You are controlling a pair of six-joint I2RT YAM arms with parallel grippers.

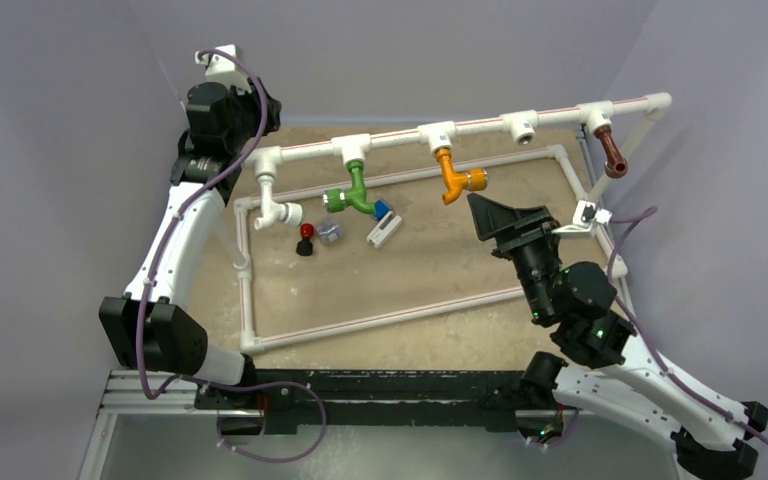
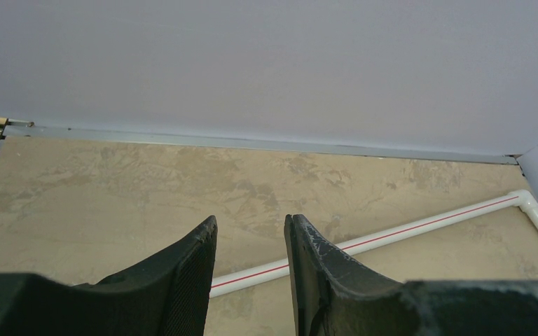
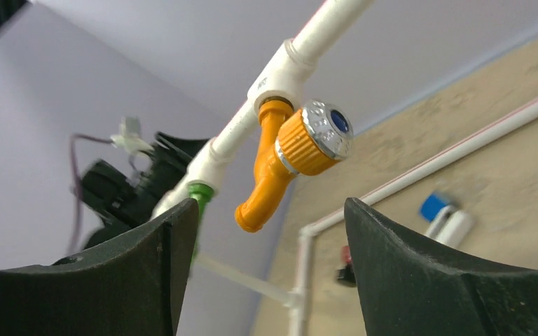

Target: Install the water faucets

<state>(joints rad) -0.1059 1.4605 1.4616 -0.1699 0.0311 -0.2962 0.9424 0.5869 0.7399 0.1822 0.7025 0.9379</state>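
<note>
- Mottled tan tabletop (image 1: 440,275) sat boxed in by plain lilac-grey walls (image 1: 410,50)
- Orange faucet (image 3: 280,164), green faucet (image 1: 357,188) and brown faucet (image 1: 612,152) hung from the raised white pipe (image 1: 480,124)
- Right gripper (image 3: 270,224) gaped wide, empty, facing the orange one
- Left gripper (image 2: 251,234) stood slightly parted, empty

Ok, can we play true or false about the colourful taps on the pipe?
1. The orange faucet hangs from the white pipe. True.
2. The right gripper is squeezing the orange faucet. False: its jaws stand open and the faucet sits beyond them, untouched.
3. The green faucet lies loose on the table. False: it is plugged into a socket on the pipe.
4. The brown faucet is the one nearest the pipe's right end. True.
5. Every socket on the pipe has a faucet. False: the socket between orange and brown is empty.
</note>
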